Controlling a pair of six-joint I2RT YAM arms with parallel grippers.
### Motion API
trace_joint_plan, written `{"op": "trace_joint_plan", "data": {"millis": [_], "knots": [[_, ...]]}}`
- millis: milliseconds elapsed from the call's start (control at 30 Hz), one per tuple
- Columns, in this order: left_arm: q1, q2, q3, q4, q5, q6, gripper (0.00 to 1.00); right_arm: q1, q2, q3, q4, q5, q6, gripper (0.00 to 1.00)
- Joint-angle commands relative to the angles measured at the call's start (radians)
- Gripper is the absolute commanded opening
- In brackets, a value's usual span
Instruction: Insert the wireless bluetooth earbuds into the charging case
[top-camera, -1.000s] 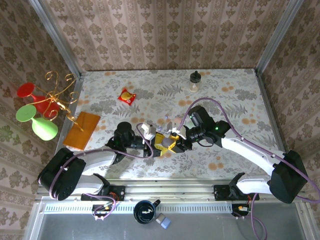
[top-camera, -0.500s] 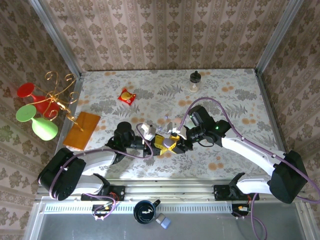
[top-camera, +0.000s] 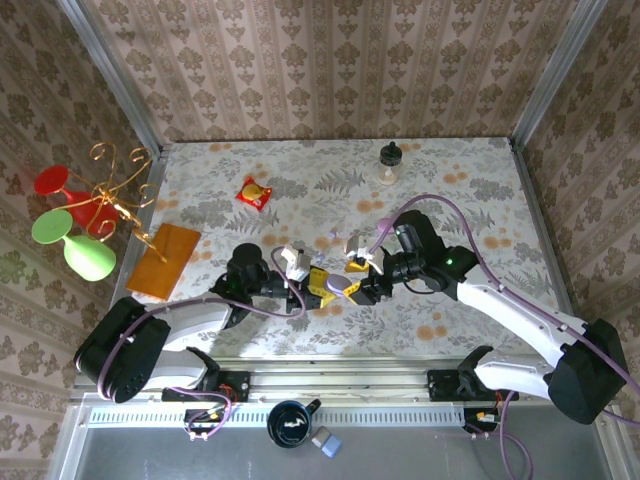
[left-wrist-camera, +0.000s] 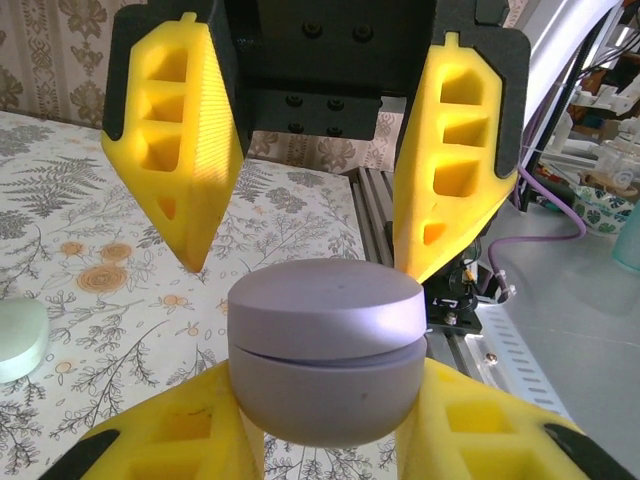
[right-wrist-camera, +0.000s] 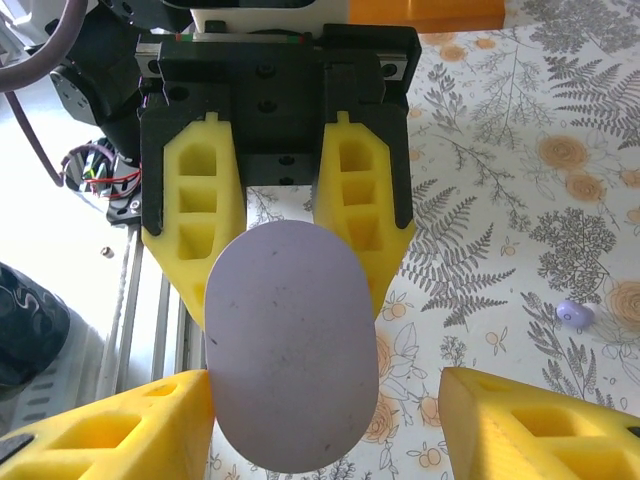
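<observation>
left gripper (left-wrist-camera: 325, 392) clenched on lilac case (left-wrist-camera: 325, 335) — lid shut, right gripper (left-wrist-camera: 305, 255) released, jaws wide, just clear of case, one lilac earbud (right-wrist-camera: 570, 313) on table (right-wrist-camera: 600, 100) — well apart from case

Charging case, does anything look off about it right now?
The lilac charging case is closed, lid seam shut, and clamped between the left fingers. What looks like a small lilac earbud lies loose on the table, outside the case.
</observation>
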Motion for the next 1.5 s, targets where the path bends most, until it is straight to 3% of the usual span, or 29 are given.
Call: {"op": "trace_joint_plan", "data": {"millis": [0,233,633,900,1100,1367,1467], "knots": [[-0.002,-0.029,-0.010,0.041,0.019,0.028,0.20,-0.013,-0.022,-0.008,0.048,0.045,0.041,0.62],[0.000,-0.019,-0.016,0.049,0.009,0.058,0.20,-0.057,-0.045,-0.020,0.128,0.069,0.145,0.61],[0.000,0.015,-0.018,0.140,-0.009,0.030,0.21,-0.071,-0.079,-0.022,0.182,0.091,0.194,0.64],[-0.002,0.038,-0.006,0.207,0.009,-0.023,0.21,-0.071,-0.064,-0.048,0.190,-0.025,0.155,0.60],[-0.006,0.038,-0.006,0.231,0.009,-0.045,0.21,-0.064,0.012,-0.016,0.170,-0.103,0.138,0.49],[-0.009,0.056,-0.004,0.230,0.004,-0.037,0.21,-0.056,-0.002,-0.024,0.162,-0.129,0.087,0.02],[-0.009,0.065,-0.001,0.235,0.003,-0.038,0.21,-0.046,-0.018,-0.026,0.150,-0.112,0.073,0.00]]}}
